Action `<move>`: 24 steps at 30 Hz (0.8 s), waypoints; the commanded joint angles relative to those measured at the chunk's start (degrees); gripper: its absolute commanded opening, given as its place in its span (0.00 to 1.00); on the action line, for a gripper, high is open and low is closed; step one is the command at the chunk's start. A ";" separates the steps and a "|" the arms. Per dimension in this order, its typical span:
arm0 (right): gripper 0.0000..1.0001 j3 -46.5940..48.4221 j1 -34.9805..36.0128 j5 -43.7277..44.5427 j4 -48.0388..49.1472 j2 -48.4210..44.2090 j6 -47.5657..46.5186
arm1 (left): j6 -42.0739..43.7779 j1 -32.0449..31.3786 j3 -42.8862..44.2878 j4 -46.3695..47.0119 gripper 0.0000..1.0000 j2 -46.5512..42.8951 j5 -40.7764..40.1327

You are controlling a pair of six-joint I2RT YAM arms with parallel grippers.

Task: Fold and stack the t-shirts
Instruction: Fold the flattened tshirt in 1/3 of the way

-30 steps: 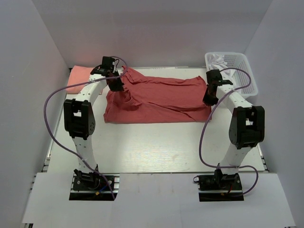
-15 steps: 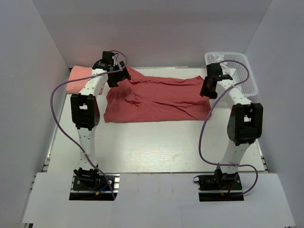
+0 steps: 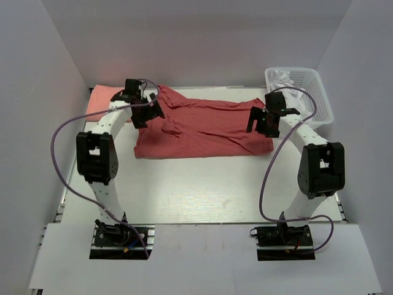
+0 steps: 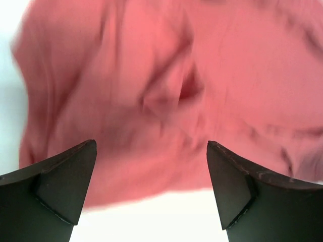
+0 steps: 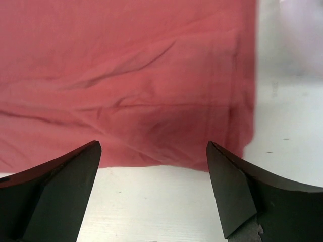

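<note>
Soft, creased brick-red t-shirt (image 3: 202,126); left fingers (image 4: 55,186) and right fingers (image 5: 55,191) splayed wide, empty.

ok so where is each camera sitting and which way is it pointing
Top external: above and behind the bases, looking down on the table; left arm, right arm, left gripper and right gripper all show.
Left wrist: on the left arm, looking down at the rumpled brick-red t-shirt; its open fingers frame the bottom.
Right wrist: on the right arm, looking at that shirt's edge and bare table; its open fingers show.
Shared: all three see the brick-red t-shirt.
</note>
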 commanded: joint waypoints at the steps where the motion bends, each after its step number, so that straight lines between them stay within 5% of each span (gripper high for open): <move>1: 0.90 -1.57 0.94 -4.59 3.31 0.48 -0.71 | -1.83 -0.97 -12.13 5.67 1.00 -11.26 3.97; 5: 0.90 -1.57 1.20 -5.48 4.27 3.56 0.52 | -3.24 -0.97 -29.00 18.47 1.00 -18.04 5.83; 12: 0.90 -0.60 0.76 -6.10 6.39 8.48 1.05 | -3.86 0.25 -30.62 26.23 1.00 -11.82 4.33; 17: 0.90 -1.65 0.68 -4.96 6.38 11.65 1.75 | -3.86 0.26 -28.77 19.85 1.00 -7.77 -0.75; 24: 0.90 -9.03 -0.73 -0.31 8.32 9.90 4.82 | -7.11 2.01 -38.43 10.00 1.00 -13.82 -14.27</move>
